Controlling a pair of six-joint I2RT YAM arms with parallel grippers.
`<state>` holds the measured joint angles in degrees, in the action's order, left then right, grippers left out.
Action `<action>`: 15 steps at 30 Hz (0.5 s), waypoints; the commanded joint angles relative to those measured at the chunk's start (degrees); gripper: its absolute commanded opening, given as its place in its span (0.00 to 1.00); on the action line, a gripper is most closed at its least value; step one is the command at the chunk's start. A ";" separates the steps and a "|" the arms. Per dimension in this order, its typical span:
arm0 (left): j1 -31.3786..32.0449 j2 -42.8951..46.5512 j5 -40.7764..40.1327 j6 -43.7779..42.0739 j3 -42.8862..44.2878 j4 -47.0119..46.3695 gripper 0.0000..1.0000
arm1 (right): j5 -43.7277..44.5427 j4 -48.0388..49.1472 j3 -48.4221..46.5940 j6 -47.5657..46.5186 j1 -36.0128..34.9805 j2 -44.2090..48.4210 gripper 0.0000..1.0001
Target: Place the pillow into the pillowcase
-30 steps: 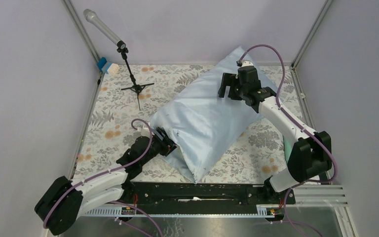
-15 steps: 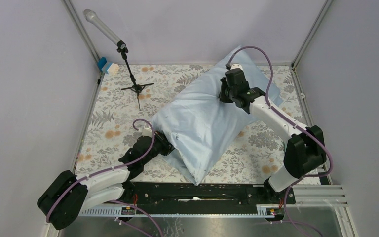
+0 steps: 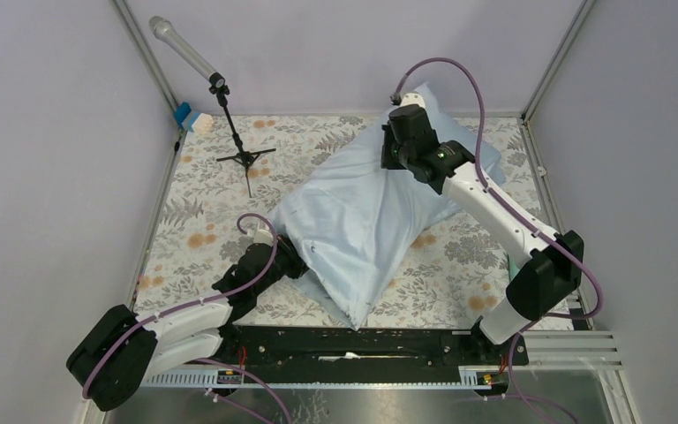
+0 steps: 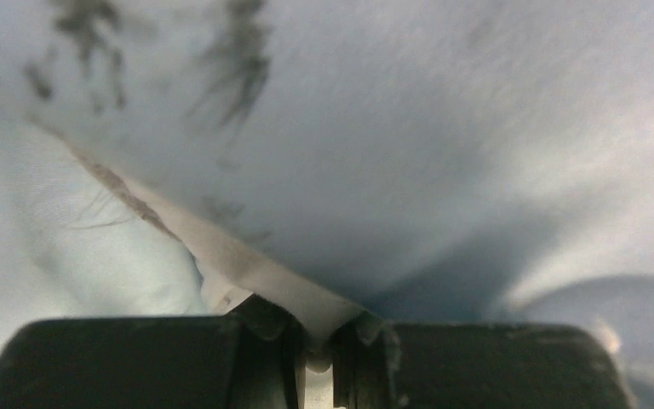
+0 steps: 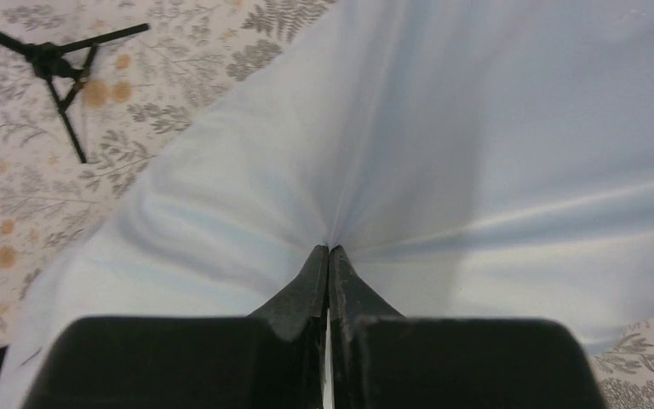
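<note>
Near the front edge, the left gripper pinched the pillowcase. The right gripper pinched it too — a fold on top, in from the far edge.

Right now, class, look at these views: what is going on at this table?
Two robot arms handle a light-blue pillowcase lying plump on the floral tablecloth. The left gripper pinches its near edge; the right gripper pinches a fold near the far end. The pillow seems inside, out of sight.

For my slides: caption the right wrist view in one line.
Right gripper pinches a fold of the light-blue pillowcase, floral tablecloth beyond.
</note>
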<state>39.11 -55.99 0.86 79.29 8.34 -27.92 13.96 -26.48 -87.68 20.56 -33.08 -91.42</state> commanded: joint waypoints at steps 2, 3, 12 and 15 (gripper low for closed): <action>0.94 -1.94 -2.36 -2.16 2.19 2.24 0.00 | -3.05 -0.97 -9.64 0.55 -8.82 -1.32 0.00; 1.35 -2.40 -2.65 -2.31 3.20 1.59 0.00 | -3.95 -0.78 -10.39 0.93 -10.81 -1.85 0.00; 2.40 4.35 -11.23 -5.76 13.44 12.19 0.00 | -2.98 1.59 1.83 2.91 -15.03 -4.71 0.00; 2.52 9.45 -12.81 -5.70 12.81 17.18 0.00 | -2.67 2.01 5.51 2.98 -9.39 -2.15 0.03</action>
<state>41.98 -53.89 -3.88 75.44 16.82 -11.33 13.98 -23.00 -86.48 21.15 -47.51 -96.66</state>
